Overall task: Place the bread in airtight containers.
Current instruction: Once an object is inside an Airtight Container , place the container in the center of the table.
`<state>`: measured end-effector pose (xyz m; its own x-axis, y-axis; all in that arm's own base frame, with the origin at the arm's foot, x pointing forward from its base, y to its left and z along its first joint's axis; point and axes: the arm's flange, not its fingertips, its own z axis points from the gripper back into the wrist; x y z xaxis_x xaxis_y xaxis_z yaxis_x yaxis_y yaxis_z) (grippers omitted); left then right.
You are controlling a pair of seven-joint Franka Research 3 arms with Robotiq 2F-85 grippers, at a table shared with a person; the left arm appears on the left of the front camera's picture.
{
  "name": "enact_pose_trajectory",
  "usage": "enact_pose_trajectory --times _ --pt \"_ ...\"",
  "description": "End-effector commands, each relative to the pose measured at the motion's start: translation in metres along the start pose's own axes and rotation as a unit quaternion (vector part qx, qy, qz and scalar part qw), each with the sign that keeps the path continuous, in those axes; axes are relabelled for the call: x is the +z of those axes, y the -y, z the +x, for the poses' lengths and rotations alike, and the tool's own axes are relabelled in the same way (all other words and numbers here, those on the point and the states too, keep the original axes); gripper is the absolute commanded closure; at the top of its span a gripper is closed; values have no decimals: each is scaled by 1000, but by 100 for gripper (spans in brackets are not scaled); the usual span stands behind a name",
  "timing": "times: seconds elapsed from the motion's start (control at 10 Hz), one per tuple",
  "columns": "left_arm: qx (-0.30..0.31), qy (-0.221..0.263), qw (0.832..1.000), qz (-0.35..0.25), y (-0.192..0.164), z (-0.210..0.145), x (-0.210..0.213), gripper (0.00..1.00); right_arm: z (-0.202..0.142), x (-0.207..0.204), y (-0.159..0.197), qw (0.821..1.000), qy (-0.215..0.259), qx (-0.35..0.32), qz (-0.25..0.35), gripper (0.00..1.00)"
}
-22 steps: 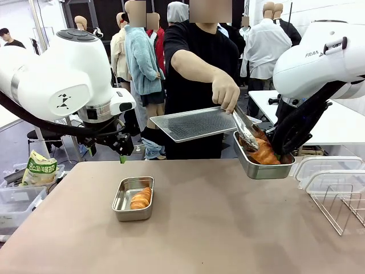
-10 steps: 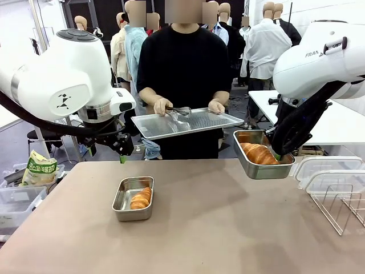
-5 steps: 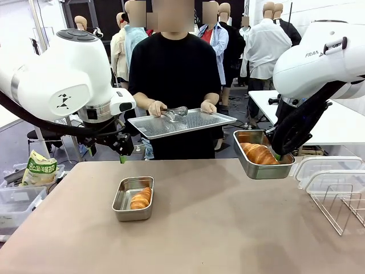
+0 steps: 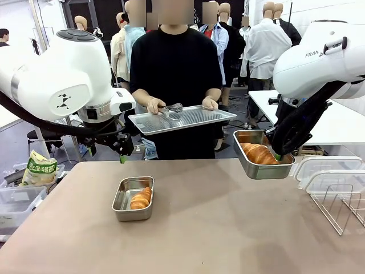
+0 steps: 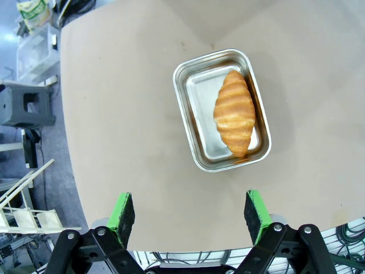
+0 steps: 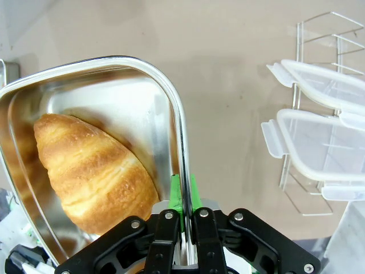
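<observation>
1. Croissant [image 4: 259,153]: lies lengthwise in raised tub [image 4: 263,170], hanging over the table's [image 4: 228,234] far right edge.
2. Right gripper [image 6: 183,201]: clamped on that tub's rim.
3. Second croissant [image 4: 141,198]: in left tub [image 4: 121,201] on the table, near left gripper [image 5: 191,212], jaws apart, empty.
4. Room: bare table down-left of raised tub; lids [image 4: 328,171] and rack [image 4: 342,208] crowd its right.

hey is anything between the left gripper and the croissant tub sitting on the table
Nothing visible. The open left gripper hangs over the table's edge, and only air and bare tabletop separate it from the tub and its croissant.
</observation>
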<state>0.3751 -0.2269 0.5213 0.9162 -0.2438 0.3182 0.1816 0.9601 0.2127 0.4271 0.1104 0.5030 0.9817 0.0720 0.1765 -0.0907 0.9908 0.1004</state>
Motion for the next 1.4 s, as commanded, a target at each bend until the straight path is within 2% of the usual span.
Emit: enact_pose_trajectory --times 0.0,0.2,0.3,0.6,1.0,1.3 --pt "-1 -3 1000 0 0 3 1 0 0 2 1 1000 3 0 1 100" --pt "-1 -3 1000 0 0 3 1 0 0 0 0 1000 0 0 0 100" --pt "-1 -3 1000 0 0 3 1 0 -9 -4 -6 999 2 -6 -42 100" --pt "-1 -3 1000 0 0 3 1 0 0 -66 -11 996 -9 -56 -62 100" --pt "-1 -3 1000 0 0 3 1 0 21 -144 -15 999 -2 -32 -27 100" --pt "-1 -3 1000 0 0 3 1 0 30 -174 -13 1000 -20 3 -1 100"
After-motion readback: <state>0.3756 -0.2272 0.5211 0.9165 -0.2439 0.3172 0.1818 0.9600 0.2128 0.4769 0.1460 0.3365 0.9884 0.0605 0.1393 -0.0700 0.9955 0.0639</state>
